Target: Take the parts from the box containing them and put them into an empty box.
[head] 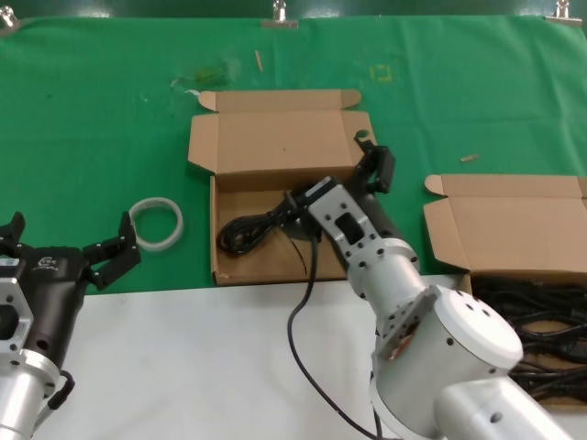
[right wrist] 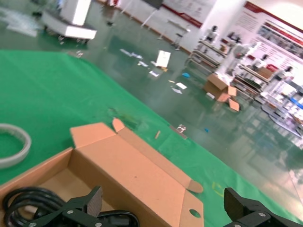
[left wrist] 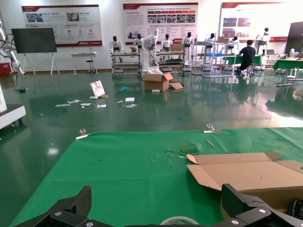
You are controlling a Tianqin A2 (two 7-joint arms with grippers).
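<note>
Here, only the head view showed the right-hand box (head: 527, 240) full of cords (head: 537, 316). The left end effector (head: 69, 247) hung released beside one tape ring (head: 157, 223); the right end effector (head: 371, 170), released, hovered over the middle box (head: 240, 270), which held one cord (head: 249, 229). Two boxes lay on the worktop (head: 92, 110).

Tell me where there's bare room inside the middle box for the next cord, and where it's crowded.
In the middle box, the floor is bare along the back wall under the lid and at the front left corner. One black cord lies across the middle; the right gripper, open, hangs over the right side. The right-hand box is crowded with cords. The left gripper is open, beside the tape ring.
</note>
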